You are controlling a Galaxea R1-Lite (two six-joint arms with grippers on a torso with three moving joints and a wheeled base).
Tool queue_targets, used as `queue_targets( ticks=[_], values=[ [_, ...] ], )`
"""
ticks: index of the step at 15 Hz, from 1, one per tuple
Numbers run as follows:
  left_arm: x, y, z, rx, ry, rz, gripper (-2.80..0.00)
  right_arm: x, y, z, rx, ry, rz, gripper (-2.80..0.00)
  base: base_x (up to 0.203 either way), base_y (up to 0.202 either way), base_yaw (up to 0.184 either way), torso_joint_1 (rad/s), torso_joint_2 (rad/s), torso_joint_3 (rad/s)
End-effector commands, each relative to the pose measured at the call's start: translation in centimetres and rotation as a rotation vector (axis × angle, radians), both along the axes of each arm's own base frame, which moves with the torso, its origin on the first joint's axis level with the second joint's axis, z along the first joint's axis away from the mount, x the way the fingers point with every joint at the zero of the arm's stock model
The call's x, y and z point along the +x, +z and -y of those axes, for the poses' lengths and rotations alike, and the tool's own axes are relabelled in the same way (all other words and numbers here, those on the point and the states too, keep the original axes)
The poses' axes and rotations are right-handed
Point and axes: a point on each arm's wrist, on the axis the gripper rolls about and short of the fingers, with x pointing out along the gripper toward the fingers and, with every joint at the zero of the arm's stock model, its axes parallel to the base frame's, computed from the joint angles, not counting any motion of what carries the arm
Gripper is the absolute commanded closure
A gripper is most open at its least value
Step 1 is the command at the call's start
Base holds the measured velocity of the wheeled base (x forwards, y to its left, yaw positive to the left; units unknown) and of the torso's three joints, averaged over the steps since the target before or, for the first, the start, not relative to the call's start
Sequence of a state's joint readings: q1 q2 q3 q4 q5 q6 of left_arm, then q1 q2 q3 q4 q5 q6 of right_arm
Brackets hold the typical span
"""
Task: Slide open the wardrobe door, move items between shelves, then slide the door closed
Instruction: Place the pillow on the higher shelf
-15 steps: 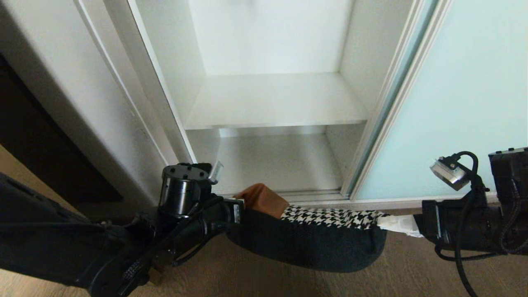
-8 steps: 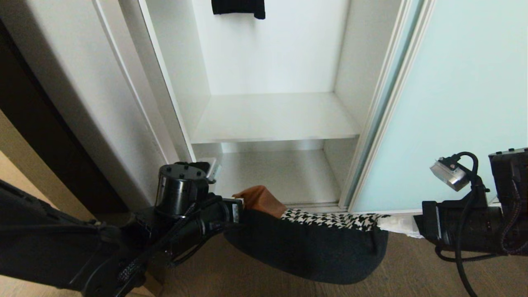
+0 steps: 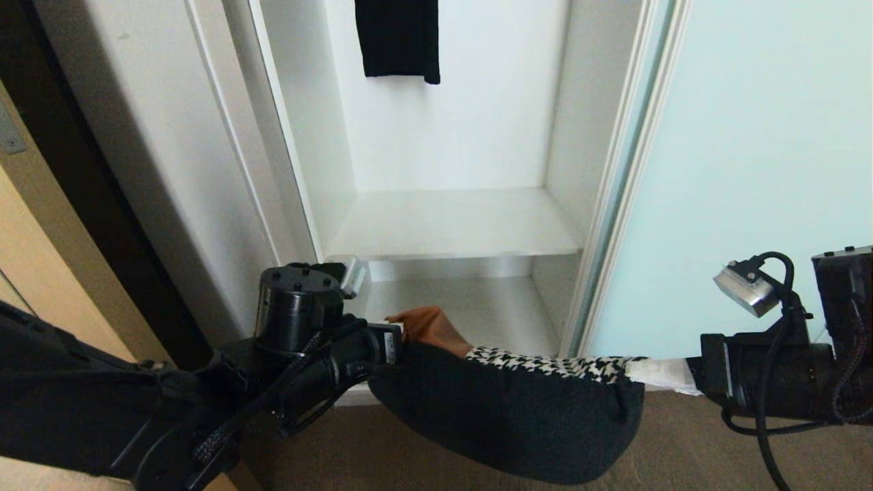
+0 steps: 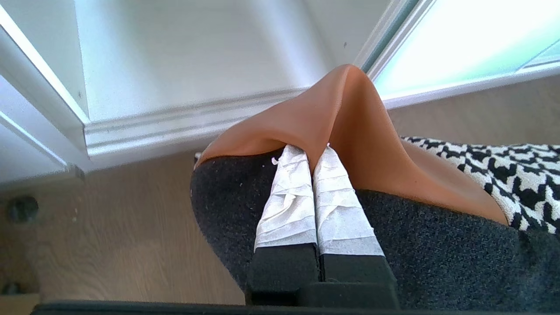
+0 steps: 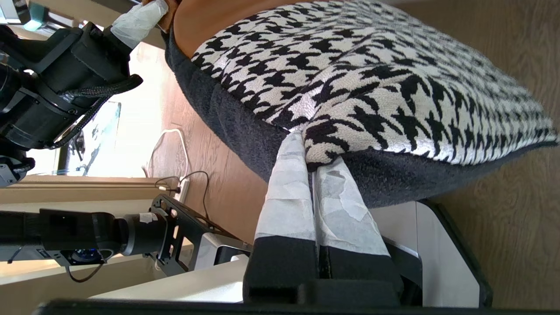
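The whole head view has slid downward over the last second: the shelf (image 3: pixel 457 225) that sat high in the frame now lies at mid-height, and a black garment (image 3: pixel 399 37) hanging at the upper centre has come into sight. That is the camera tilting up as the torso straightens, not the wardrobe moving. Both arms sit in the same places in the frame as before.

The cushion (image 3: pixel 518 409) hangs in the lower centre of the frame, stretched between the two grippers in front of the open wardrobe and clear of the floor. The left gripper (image 4: pixel 311 159), lower left in the head view, has its taped fingers (image 4: pixel 288 197) pressed together on the tan-orange corner. The right gripper (image 5: pixel 311 168), lower right, pinches the opposite edge where the houndstooth face meets the black back, its fingers together too.

The sliding door (image 3: pixel 764 164) fills the right side, pushed aside so the compartment is open. The shelf is bare, as is the lower board (image 3: pixel 470 307) under it, just behind the cushion.

I judge that the robot is rising to carry the cushion up towards the higher shelf; the door is left to close afterwards
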State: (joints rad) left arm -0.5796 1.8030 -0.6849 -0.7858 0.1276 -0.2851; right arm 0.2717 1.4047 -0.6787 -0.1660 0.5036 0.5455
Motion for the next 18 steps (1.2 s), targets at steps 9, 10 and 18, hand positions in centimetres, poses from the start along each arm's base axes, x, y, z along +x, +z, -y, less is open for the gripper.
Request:
queue_targets(
  ticks=[9, 10, 18],
  values=[
    [0.0, -0.21, -0.05, -0.003, 0.004, -0.004, 0.0, 0.0, 0.0, -0.04, 0.004, 0.004, -0.001, 0.0, 0.0, 0.0, 0.0, 0.004, 0.0, 0.201],
    [0.02, -0.25, -0.04, -0.002, 0.003, -0.005, 0.0, 0.0, -0.01, -0.04, 0.005, 0.003, -0.002, 0.0, 0.0, 0.0, 0.0, 0.0, 0.0, 0.207],
    [-0.04, -0.44, -0.08, 0.01, 0.001, -0.007, 0.0, -0.09, 0.02, -0.01, 0.012, 0.011, -0.004, 0.0, 0.0, 0.0, 0.0, 0.003, 0.0, 0.157]
  ],
)
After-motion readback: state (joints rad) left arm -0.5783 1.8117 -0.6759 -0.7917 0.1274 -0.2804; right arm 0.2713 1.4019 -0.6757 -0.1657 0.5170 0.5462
